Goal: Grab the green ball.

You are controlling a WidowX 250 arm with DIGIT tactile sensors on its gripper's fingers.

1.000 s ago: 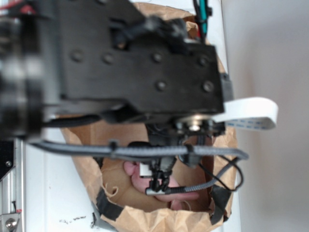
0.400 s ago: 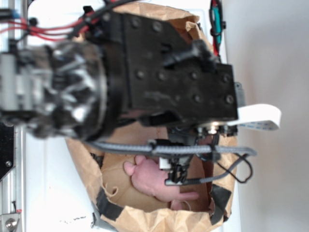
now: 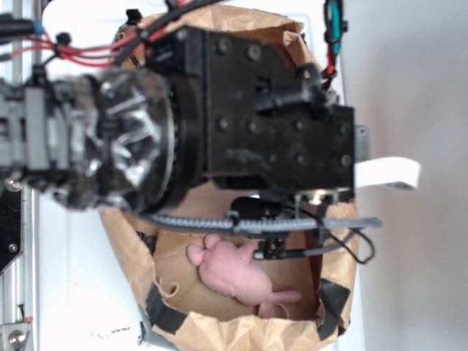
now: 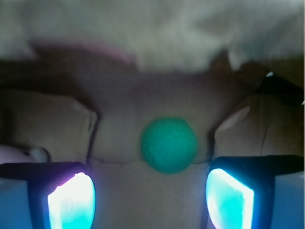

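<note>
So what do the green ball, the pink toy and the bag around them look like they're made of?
Green ball: probably foam or soft rubber, matte, with no shine and a faintly grainy surface.
Pink toy: likely smooth soft rubber or vinyl, with soft rounded lumps and no gloss.
Bag: brown kraft paper, creased and crumpled at the rim, patched with black tape.

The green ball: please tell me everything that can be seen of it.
The green ball shows only in the wrist view: small, round, mint green, with a finely dimpled, matte surface. It rests on the brown paper floor of the bag, centred ahead of the open gripper. Neither lit fingertip touches it. In the exterior view the arm hides it.
</note>
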